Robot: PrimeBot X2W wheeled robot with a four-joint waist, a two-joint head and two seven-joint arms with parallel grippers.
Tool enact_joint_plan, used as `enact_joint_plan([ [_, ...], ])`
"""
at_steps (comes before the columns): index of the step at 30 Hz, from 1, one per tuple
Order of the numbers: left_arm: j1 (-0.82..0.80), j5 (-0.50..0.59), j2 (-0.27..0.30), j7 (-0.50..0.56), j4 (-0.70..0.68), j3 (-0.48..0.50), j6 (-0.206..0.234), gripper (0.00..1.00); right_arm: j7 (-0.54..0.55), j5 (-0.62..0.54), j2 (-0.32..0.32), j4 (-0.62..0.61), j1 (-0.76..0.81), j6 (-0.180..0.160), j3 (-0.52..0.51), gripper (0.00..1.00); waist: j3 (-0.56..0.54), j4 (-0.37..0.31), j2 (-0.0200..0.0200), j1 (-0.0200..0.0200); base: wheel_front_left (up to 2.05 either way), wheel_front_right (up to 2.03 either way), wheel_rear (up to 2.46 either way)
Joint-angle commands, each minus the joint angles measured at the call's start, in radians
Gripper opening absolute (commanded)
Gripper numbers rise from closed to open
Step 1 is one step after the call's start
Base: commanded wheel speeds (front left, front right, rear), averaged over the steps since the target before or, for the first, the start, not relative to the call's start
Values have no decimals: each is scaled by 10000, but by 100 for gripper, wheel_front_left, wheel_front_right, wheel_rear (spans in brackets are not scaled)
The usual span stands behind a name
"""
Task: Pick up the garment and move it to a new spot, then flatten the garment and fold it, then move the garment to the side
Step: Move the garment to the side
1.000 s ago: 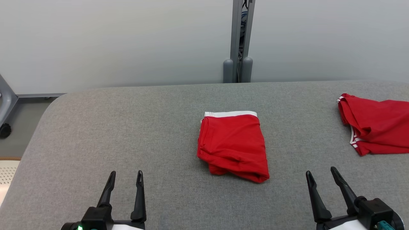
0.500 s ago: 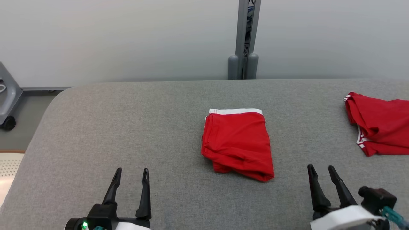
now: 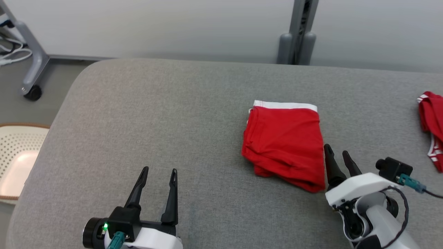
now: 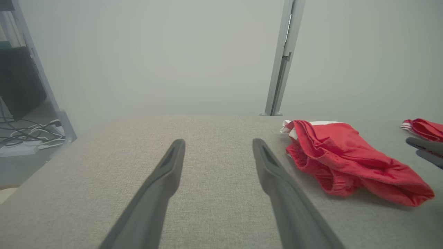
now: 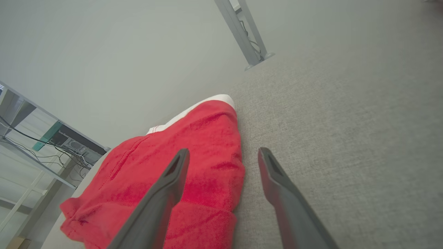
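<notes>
Jaws of left tool and right tool gape empty, the right beside the folded garment.

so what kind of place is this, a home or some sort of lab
Probably a lab or test room rather than a home: a grey fabric-covered table before bare wall panels joined by a metal post, and a wheeled equipment frame with loose cables.

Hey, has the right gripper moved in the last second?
Yes. The right gripper has come forward and left, up to the right edge of the folded garment; a gap lay between them before.
</notes>
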Motion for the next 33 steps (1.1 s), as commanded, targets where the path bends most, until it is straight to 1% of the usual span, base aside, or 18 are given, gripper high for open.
enact_joint_plan([
  [1, -246, -110, 25, -41, -9, -78, 46, 100, -9, 144, -79, 383, -337, -2, 90, 100, 331, 305, -1, 0, 0, 0, 0],
  [5, -495, -225, 22, -39, 35, -374, 124, 100, 36, 352, -125, 1244, -1067, -1, 280, 100, 605, 500, -1, 0, 0, 0, 0],
  [6, -495, -225, 22, -39, 35, -374, 124, 100, 36, 352, -125, 1244, -1067, -1, 280, 100, 605, 500, -1, 0, 0, 0, 0],
  [11, -801, -354, 25, -39, 47, -709, 223, 100, 29, 317, -263, 2296, -1647, -1, 429, 100, 839, 688, -1, 0, 0, 0, 0],
  [17, -985, -444, 23, -39, 76, -812, 279, 100, 13, 367, -254, 3002, -2061, 9, 650, 100, 1017, 779, -1, 0, 0, 0, 0],
  [18, -995, -451, 23, -39, 84, -809, 285, 100, 18, 392, -238, 3058, -2094, 10, 716, 90, 1027, 789, -1, 0, 0, 0, 0],
  [19, -994, -454, 24, -39, 90, -800, 297, 100, 17, 437, -210, 3083, -2122, 10, 775, 38, 1032, 795, -1, 0, 0, 0, 0],
  [20, -991, -454, 23, -39, 95, -787, 315, 100, 14, 479, -184, 3089, -2110, 10, 854, 14, 1032, 796, -1, 0, 0, 0, 0],
  [21, -986, -457, 23, -39, 96, -775, 332, 100, 12, 496, -164, 3090, -2123, 10, 928, 0, 1031, 792, -1, 0, 0, 0, 0],
  [26, -993, -459, 22, -40, 80, -719, 367, 100, -24, 342, -297, 3042, -2212, 7, 1122, 0, 993, 691, -1, 0, 0, 0, 0],
  [28, -942, -425, 22, -40, 55, -676, 408, 100, -36, 339, -379, 2773, -2220, 7, 940, 0, 967, 591, -1, 0, 0, 0, 0],
  [33, -890, -322, 22, -40, -35, -590, 357, 100, -42, -197, -434, 1996, -1999, 7, 474, 0, 936, 204, -1, 0, 0, 0, 0],
])
